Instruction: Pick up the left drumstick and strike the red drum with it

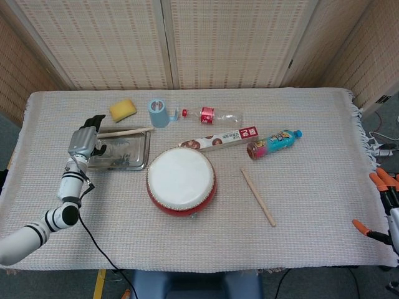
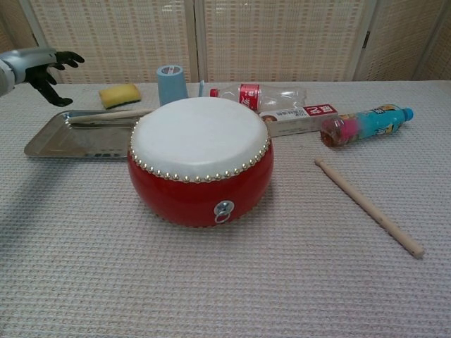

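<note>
Hovering at 9 o'clock over the tray (image 1: 141,163), left robot hand (image 1: 84,142) has fingers apart, empty. Left drumstick (image 1: 124,131) lies on the tray's far rim, at 10 o'clock from the red drum (image 1: 181,180). Risk: stick rolls off the rim if nudged. Right robot hand (image 1: 385,200) mostly cropped, cannot tell. Woven-cloth counter; wicker screens behind.
</note>
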